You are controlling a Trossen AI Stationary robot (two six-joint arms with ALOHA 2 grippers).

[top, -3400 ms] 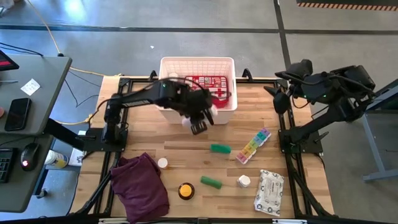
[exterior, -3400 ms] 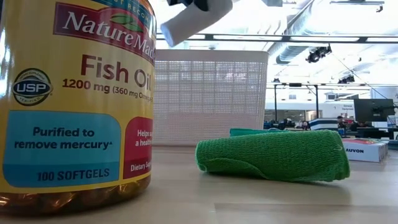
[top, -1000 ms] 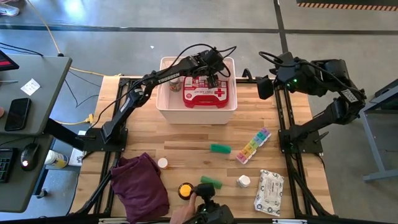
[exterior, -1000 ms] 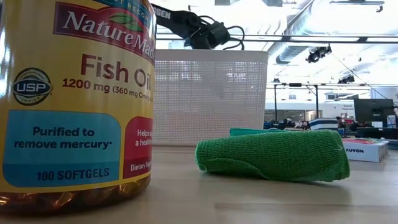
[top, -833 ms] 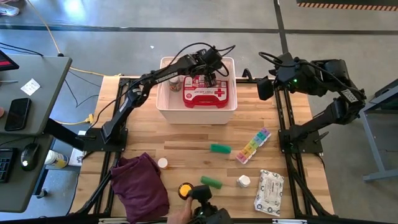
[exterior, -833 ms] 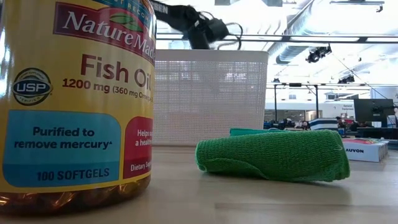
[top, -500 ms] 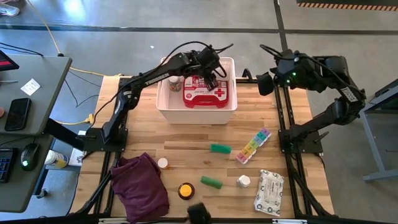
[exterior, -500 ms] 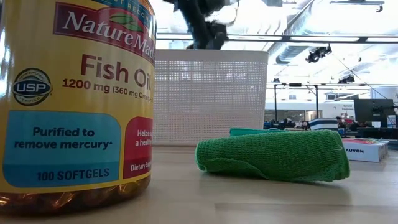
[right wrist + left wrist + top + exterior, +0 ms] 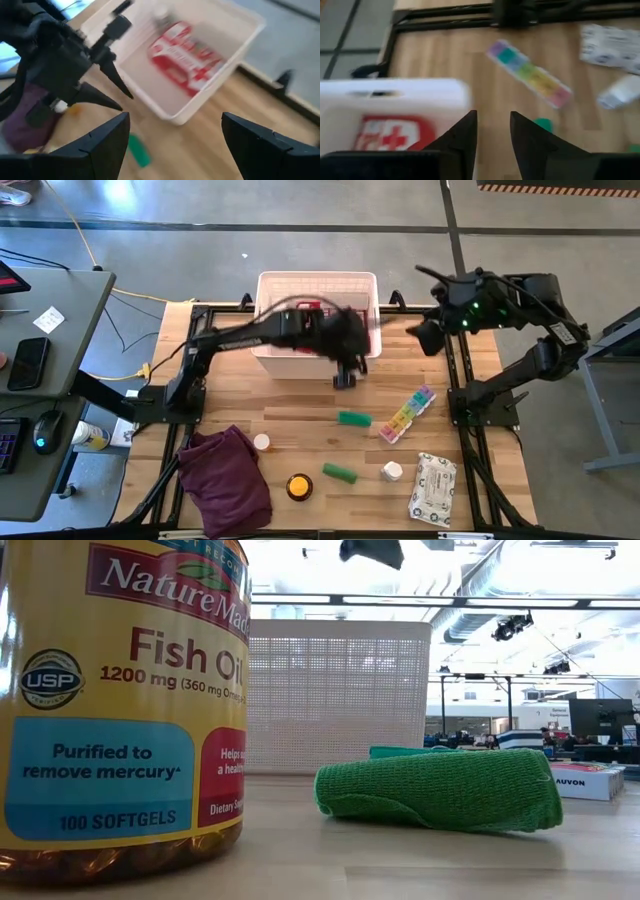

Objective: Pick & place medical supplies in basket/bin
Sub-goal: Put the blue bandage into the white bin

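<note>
The white basket [image 9: 318,283] stands at the far middle of the table with the red first-aid case [image 9: 390,136] lying inside. My left gripper [image 9: 345,377] hangs blurred over the basket's near wall, its fingers [image 9: 466,134] a narrow gap apart with nothing between them. My right gripper [image 9: 175,125] waits high at the far right, wide open and empty. On the bare table lie the rainbow pill organiser [image 9: 407,414], two green rolls [image 9: 354,418] [image 9: 339,473], two small white bottles [image 9: 392,471] [image 9: 261,442], an amber bottle [image 9: 298,486] and the white wipes pack [image 9: 432,488].
A dark purple cloth [image 9: 228,480] lies crumpled at the near left. The low view is filled by a fish oil bottle [image 9: 120,700] and a green roll [image 9: 440,790] before the basket's wall [image 9: 340,695]. Dark frame rails [image 9: 460,395] line both table sides.
My left gripper has risen out of the basket and swung quickly toward the table's near edge, past the basket's near wall, empty. A hand with a dark object at the table's near edge has gone out of view. The supplies on the table have stayed put.
</note>
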